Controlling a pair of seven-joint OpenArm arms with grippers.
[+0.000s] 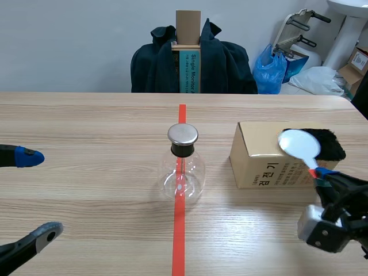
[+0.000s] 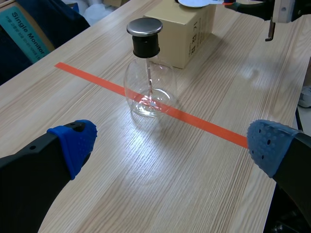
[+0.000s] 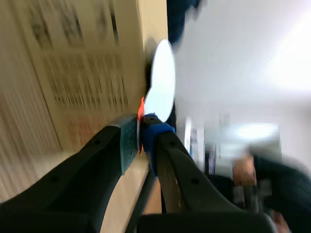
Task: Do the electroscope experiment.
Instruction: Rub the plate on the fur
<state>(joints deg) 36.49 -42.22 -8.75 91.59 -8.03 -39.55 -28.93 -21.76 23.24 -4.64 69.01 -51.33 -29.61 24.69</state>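
Note:
A glass flask electroscope (image 1: 182, 169) (image 2: 147, 82) with a metal cap stands on the red tape line at mid-table. My right gripper (image 1: 319, 174) (image 3: 140, 132) is shut on the orange handle of a white spoon (image 1: 299, 144) (image 3: 161, 80), whose bowl sits over the black fur cloth (image 1: 326, 143) on top of the cardboard box (image 1: 265, 164) (image 2: 187, 29). My left gripper (image 1: 31, 192) (image 2: 170, 141) is open at the table's left, well short of the flask, holding nothing.
A chair draped with a dark jacket (image 1: 192, 60) and holding a box stands behind the table's far edge. Bags and boxes (image 1: 322, 69) lie on the floor at the back right. The table's right edge runs close to the right arm.

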